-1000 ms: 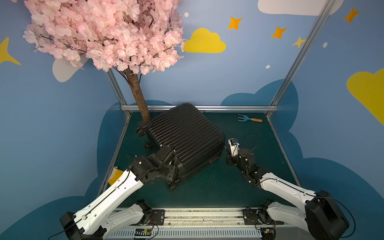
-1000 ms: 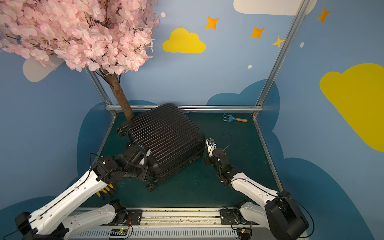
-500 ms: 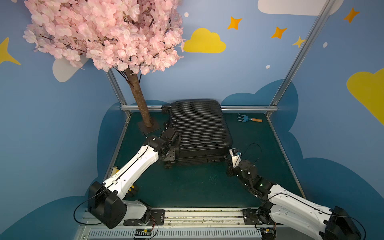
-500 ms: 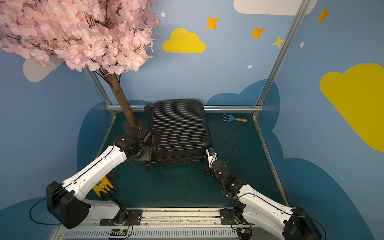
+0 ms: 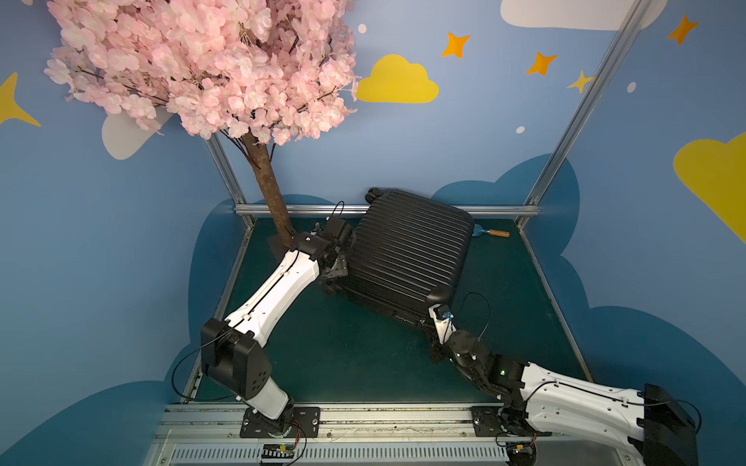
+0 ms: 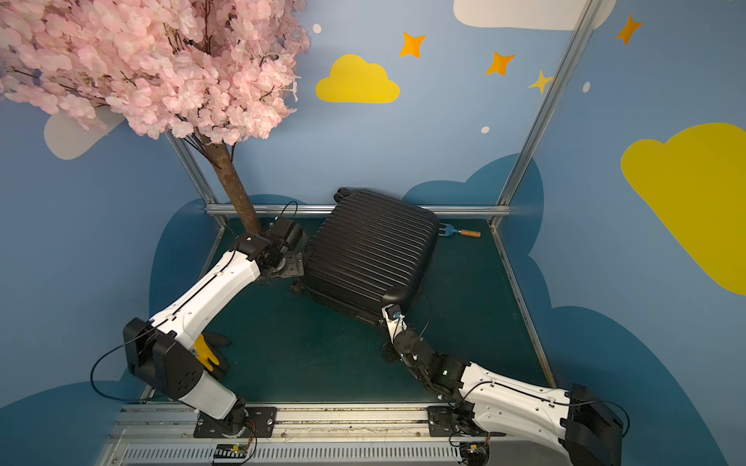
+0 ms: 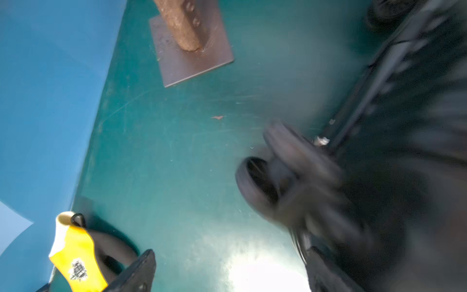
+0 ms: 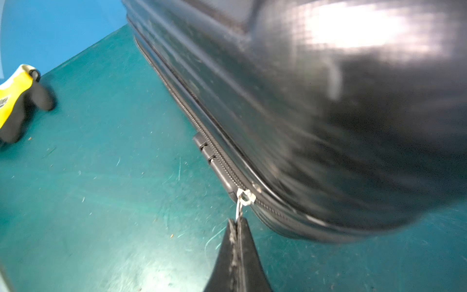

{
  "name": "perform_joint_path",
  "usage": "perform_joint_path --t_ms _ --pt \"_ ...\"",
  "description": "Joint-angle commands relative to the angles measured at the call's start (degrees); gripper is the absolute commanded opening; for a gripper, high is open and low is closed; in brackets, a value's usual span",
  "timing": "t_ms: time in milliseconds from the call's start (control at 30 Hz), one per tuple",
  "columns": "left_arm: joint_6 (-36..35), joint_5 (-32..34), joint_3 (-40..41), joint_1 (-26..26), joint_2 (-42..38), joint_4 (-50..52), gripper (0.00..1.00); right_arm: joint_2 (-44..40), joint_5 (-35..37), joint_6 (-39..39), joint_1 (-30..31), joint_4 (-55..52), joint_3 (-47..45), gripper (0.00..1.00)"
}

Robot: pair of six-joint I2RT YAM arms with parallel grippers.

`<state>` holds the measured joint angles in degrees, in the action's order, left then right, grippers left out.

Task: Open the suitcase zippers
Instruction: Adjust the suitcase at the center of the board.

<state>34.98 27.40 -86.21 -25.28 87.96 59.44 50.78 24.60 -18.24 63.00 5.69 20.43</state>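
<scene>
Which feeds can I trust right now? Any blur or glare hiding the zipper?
Left wrist view: suitcase edge and caster wheel motion-blurred, white glare on the green floor. Right wrist view: shell smeared with a bright highlight, but zip track and zipper pull sharp, pinched by the right gripper, fingers shut. Both top views: sharp, evenly lit.

Green desk (image 5: 363, 355) is pretty scuffed up. 4 things sit right on it: the black suitcase (image 5: 407, 254) lying flat and skewed near the back rail, the tree's brown base plate (image 7: 192, 55) back left, a yellow-black glove (image 6: 204, 353) by the left edge, and a small blue garden fork (image 5: 490, 233) back right.
</scene>
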Motion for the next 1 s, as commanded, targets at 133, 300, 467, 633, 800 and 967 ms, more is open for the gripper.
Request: perform_joint_path --t_ms 133,300,467,633,800,967 --pt "11.65 -23.83 23.23 -3.42 -19.65 -17.59 0.9 0.19 -2.46 -1.86 0.29 2.56 -0.45 0.0" --pt "19.91 -25.55 30.51 -9.28 -20.48 -28.67 0.89 -0.3 -3.45 -3.46 0.21 3.64 -0.99 0.0" --pt "23.32 -19.83 27.67 -12.95 -18.22 -27.08 0.89 -1.92 -4.29 -3.0 0.46 1.44 -0.32 0.0" --pt "25.03 -19.51 21.17 -13.48 -15.6 -24.81 0.9 -1.19 -4.5 -2.93 1.12 0.78 0.28 0.0" --pt "22.91 -13.25 14.06 -12.2 -9.16 -20.01 0.89 3.66 -4.16 -3.04 4.51 1.25 2.98 0.0" --pt "18.37 -12.51 10.54 -6.98 -5.91 -19.33 0.88 8.31 -2.96 -2.33 8.46 3.41 5.67 0.0"
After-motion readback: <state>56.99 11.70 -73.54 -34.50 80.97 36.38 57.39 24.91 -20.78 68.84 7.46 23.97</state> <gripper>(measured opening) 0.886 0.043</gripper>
